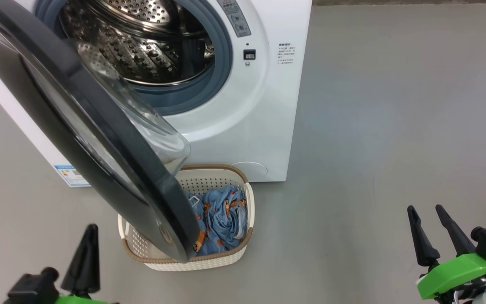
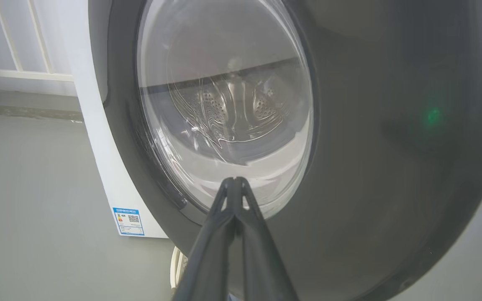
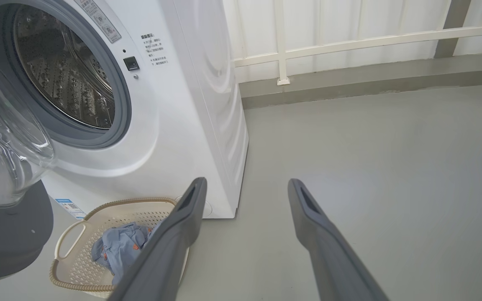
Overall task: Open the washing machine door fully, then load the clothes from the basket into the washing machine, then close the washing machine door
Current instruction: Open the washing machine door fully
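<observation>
Head: washing machine door stands open, overhanging basket w/ clothes; left hand low-left of door, fingers together.
L wrist: closed tips point at door glass.
R wrist: right hand spread apart, basket lower-left of it.

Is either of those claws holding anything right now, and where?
Nothing is held. The left gripper is shut on nothing, in front of the washing machine door; the right gripper stands open and empty.

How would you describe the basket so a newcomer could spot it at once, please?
Find the white washing machine. On the floor before it, partly under its open door, sits the basket. It alone is cream, perforated, brown-rimmed, holding blue clothes.
</observation>
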### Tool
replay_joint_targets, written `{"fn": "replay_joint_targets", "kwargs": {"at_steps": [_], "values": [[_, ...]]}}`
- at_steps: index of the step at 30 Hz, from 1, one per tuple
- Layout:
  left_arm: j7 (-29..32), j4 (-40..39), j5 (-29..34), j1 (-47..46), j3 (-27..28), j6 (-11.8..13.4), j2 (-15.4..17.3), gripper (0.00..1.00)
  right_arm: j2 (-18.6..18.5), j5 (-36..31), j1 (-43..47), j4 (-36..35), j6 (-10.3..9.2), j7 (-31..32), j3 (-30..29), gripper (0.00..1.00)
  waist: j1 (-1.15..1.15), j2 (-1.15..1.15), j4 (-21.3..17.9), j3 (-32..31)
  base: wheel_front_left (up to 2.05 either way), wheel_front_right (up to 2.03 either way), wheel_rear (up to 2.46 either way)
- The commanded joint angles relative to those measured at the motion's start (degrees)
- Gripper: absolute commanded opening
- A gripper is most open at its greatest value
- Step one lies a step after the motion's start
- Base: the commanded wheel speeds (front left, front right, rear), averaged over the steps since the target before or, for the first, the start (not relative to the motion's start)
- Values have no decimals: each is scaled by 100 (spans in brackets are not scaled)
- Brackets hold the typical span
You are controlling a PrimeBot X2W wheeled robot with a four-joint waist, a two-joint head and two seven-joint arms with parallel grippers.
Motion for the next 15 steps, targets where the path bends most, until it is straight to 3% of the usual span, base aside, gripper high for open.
{"fn": "replay_joint_targets", "kwargs": {"at_steps": [1,9,15], "values": [[-37,-193,-21,-259,225,-14,66,0,-68,-80,68,-132,9,-69,91,100,0,0,6,-6,0,0,0],[-37,-1516,142,-393,358,-14,-33,0,-93,-35,96,-138,9,-69,115,100,0,0,46,-47,0,0,0],[-37,-2628,67,-426,-318,-14,-100,0,-95,11,117,-191,9,-69,50,100,0,0,90,-53,0,0,0]]}}
